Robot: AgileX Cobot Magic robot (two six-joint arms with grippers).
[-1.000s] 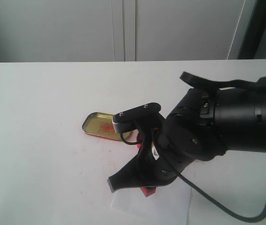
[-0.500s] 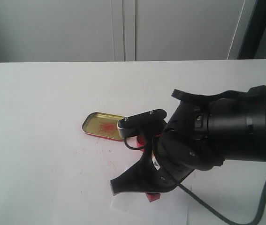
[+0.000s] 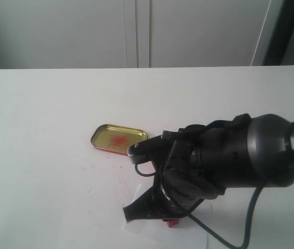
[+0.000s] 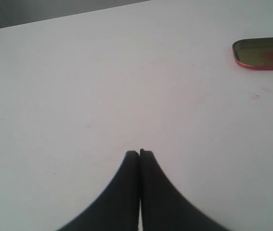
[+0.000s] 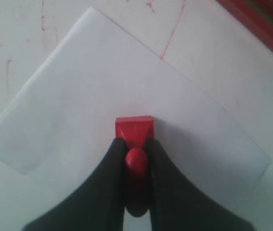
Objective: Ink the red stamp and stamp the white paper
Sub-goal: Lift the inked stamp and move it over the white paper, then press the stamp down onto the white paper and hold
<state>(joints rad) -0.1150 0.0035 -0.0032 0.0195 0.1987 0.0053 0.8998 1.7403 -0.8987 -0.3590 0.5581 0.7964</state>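
Note:
My right gripper (image 5: 136,147) is shut on the knob handle of the red stamp (image 5: 134,130). The stamp's flat base rests on, or just above, the middle of the white paper (image 5: 88,82). From the exterior view only a sliver of the red stamp (image 3: 171,223) shows under the right arm (image 3: 224,161), and the white paper (image 3: 147,231) pokes out near the bottom edge. My left gripper (image 4: 139,153) is shut with nothing in it, over bare white table.
A shallow gold-coloured tin lid (image 3: 117,139) with red smears lies on the table left of the right arm; the same lid (image 4: 263,54) shows in the left wrist view. A red tin edge (image 5: 259,24) shows beyond the paper. Red ink streaks (image 5: 172,31) mark the table.
The right arm has come down and forward with the stamp, lowering it onto the white paper. The left gripper shows no change.

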